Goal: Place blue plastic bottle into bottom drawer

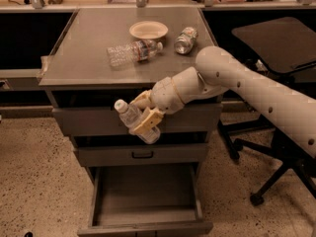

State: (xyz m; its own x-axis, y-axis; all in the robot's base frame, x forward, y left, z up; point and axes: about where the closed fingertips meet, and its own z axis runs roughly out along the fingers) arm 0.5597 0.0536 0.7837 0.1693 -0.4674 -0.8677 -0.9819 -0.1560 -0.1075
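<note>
Camera view puts my gripper (142,116) in front of the upper drawers (89,120), closed around the blue plastic bottle (128,114). The bottle hangs tilted in the air, cap up and to the left, above the open bottom drawer (145,191). My worry is the release: dropped from this height, it could bounce off the drawer's front rim onto the floor (34,181). The arm (256,88) could also clip the desk (79,58) edge on the way down (it sits close). The bottle is stout, with a white cap and pale label, and looks light and slick.
</note>
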